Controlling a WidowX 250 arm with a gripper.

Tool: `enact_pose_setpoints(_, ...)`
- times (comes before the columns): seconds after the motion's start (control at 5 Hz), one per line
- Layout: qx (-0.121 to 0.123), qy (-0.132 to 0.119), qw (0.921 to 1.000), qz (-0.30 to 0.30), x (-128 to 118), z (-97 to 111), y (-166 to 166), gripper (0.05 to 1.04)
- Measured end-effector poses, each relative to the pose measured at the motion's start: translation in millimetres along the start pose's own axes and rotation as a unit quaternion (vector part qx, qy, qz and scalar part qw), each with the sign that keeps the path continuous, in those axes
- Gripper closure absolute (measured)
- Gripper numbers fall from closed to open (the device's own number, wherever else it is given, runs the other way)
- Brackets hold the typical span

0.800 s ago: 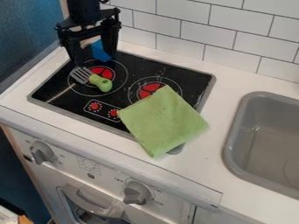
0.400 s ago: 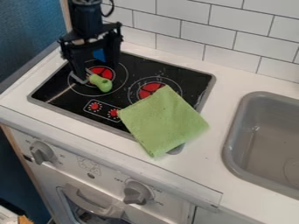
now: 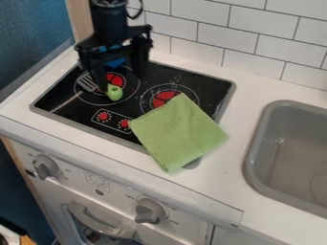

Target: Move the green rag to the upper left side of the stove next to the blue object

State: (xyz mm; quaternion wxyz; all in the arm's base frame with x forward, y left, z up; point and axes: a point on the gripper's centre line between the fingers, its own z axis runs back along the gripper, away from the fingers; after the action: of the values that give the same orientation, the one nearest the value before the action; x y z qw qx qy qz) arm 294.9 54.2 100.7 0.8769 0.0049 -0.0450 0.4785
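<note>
Camera view: a green-handled spatula (image 3: 115, 93) lies on the stove's (image 3: 60, 105) left part, the gripper (image 3: 121, 82) hangs above with fingers apart, a blue object (image 3: 115, 62) partly behind it, the green rag (image 3: 179, 134) overlaps the stove's front right corner and counter (image 3: 239, 93), and a sink (image 3: 254, 158) sits rightmost.

I see a slotted spatula with a green handle (image 3: 114, 93), partly hidden. A grey sink (image 3: 250, 160) is set into the white surface (image 3: 246, 93), with white wall tiles (image 3: 252, 31) behind. Below me, two grey knobs (image 3: 150, 211) sit on the front panel (image 3: 99, 181), above a curved door handle (image 3: 96, 221).
</note>
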Motion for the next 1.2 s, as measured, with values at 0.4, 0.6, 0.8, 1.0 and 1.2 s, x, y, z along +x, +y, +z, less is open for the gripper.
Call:
enact_pose_setpoints(0.4,-0.038,-0.008,0.9954,-0.088,-57.7,-20.1,-11.4,0.082)
enact_pose_setpoints(0.6,-0.027,-0.003,0.9938,-0.108,-65.9,-36.7,-15.3,0.082)
enact_pose_setpoints(0.8,-0.019,0.014,0.9916,-0.127,-69.3,-53.3,-17.5,0.082)
enact_pose_setpoints(1.0,-0.013,0.017,0.991,-0.132,-65.7,-62.2,-24.1,0.083)
enact_pose_setpoints(1.2,-0.014,0.019,0.9918,-0.126,-57.4,-65.7,-28.3,0.082)
